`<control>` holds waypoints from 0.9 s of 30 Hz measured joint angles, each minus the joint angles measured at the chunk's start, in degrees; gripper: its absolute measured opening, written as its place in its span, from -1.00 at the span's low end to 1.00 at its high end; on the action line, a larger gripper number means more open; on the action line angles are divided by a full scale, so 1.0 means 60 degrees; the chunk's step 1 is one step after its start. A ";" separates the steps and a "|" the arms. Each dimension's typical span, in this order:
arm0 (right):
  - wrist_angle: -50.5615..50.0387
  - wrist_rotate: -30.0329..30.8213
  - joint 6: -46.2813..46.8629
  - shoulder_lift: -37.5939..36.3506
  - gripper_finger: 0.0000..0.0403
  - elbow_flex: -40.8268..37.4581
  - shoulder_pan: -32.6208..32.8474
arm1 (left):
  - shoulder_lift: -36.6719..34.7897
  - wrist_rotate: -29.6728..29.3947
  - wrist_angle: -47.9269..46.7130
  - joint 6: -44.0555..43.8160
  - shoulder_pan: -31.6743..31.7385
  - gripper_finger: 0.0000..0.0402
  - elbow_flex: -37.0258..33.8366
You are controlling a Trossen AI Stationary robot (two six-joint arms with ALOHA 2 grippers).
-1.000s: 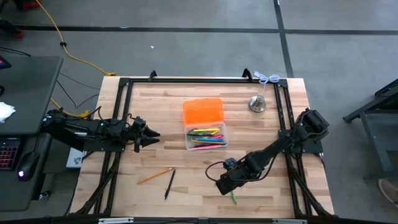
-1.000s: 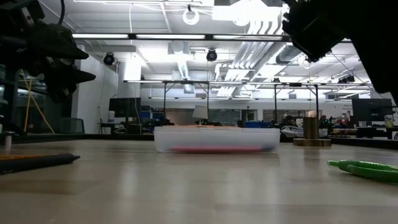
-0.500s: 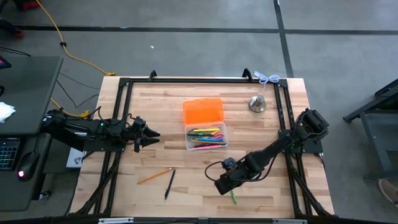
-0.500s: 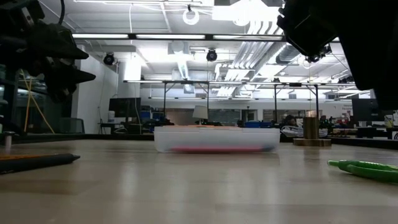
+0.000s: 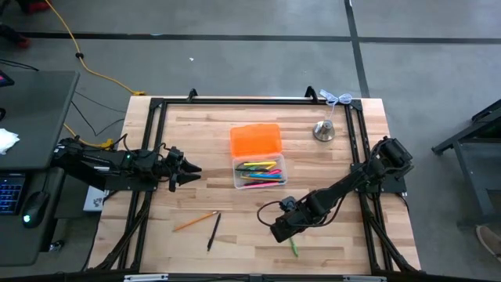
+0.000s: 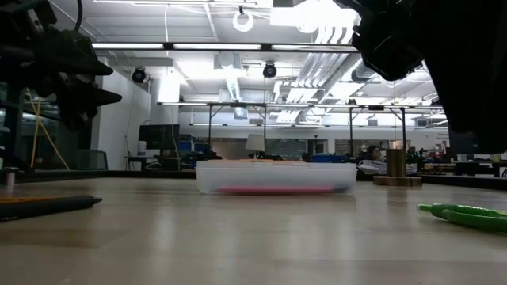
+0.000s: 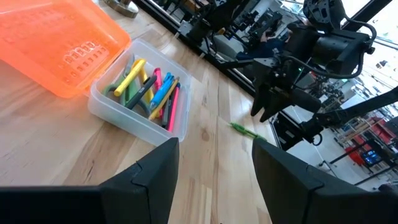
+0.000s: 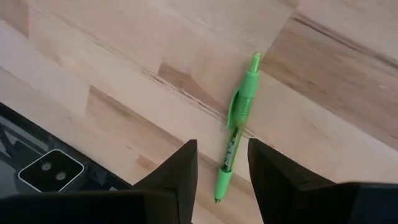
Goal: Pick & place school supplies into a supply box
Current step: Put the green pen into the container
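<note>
The supply box (image 5: 260, 173) is clear, with its orange lid (image 5: 255, 140) swung open toward the far edge. It holds several coloured pens (image 7: 149, 93). A green pen (image 8: 236, 140) lies flat on the wood near the front edge (image 5: 294, 249). My right gripper (image 8: 222, 177) hovers open above it, pointing steeply down, one finger standing to each side of the pen without touching it. An orange pencil (image 5: 196, 221) and a black pen (image 5: 213, 232) lie at the near left. My left gripper (image 5: 188, 168) waits open at the table's left, pointing at the box.
A silver bell (image 5: 324, 131) stands at the far right. A black frame (image 5: 156, 110) runs along the table's edges. Bare wood lies between the box and the loose pens. The room beyond shows shelves and desks.
</note>
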 joint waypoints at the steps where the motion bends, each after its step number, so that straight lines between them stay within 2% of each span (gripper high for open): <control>1: -0.0003 -0.0017 0.0001 0.0000 -0.41 0.0000 0.0000 | 0.0000 -0.0003 0.0000 0.0000 0.0000 0.16 0.0000; 6: -0.0098 -0.0099 0.0038 0.0043 -0.41 0.0009 -0.0007 | 0.0000 -0.0003 0.0000 -0.0001 0.0000 0.16 0.0000; 12: 0.0240 -0.0766 0.0110 0.0568 -0.41 0.0011 -0.0026 | 0.0000 -0.0006 0.0000 -0.0003 0.0000 0.16 0.0000; 27: 0.0576 -0.1063 0.0995 0.1622 -0.41 0.0055 -0.0033 | 0.0000 -0.0028 0.0001 0.0000 0.0000 0.16 0.0000</control>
